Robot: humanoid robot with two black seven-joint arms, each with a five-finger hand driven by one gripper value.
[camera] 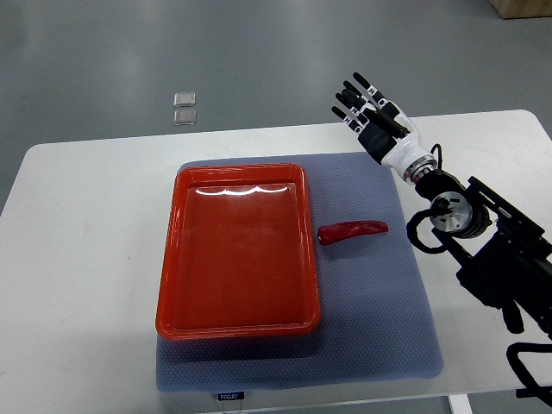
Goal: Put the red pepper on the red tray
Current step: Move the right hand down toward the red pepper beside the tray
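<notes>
Red pepper on mat beside red tray, ungrasped; right hand spread, raised well behind, ready for reach

Small label on near edge of grey mat, bottom centre of frame; print too small to read. No other text.

Right hand with black fingers, white palm and wrist shell, joined to a black, cable-looped forearm behind it.

pepper just R of tray
</notes>
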